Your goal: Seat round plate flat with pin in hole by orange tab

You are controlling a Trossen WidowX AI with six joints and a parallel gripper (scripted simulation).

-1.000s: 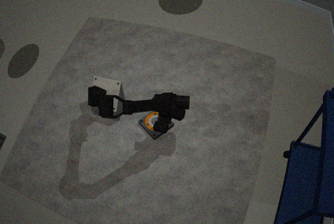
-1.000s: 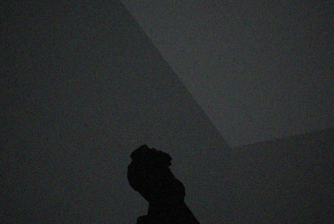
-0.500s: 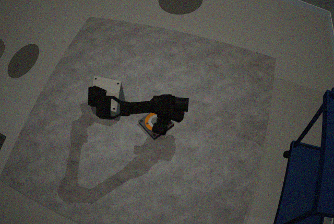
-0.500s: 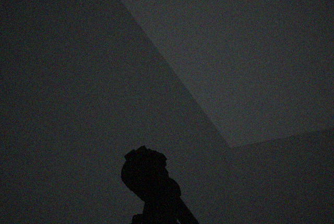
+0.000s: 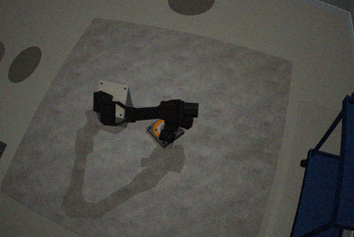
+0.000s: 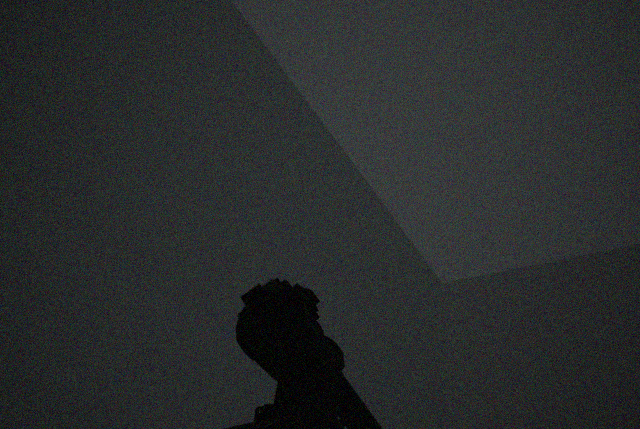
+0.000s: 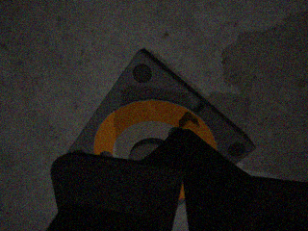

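right now the jaws are pressed fully together with nothing between them, so the gripper works as a blunt poker, its tip down on the orange plate at about 2 o'clock from the post, close to a small tab-like bump. i judge the step in hand is turning the plate round the post; next comes more nudging until it drops flat, then lifting away. whether the pin is in its hole, i cannot tell. count: one plate, one square base on the mat near the arm's mount, one post, two corner holes showing in the wrist view.
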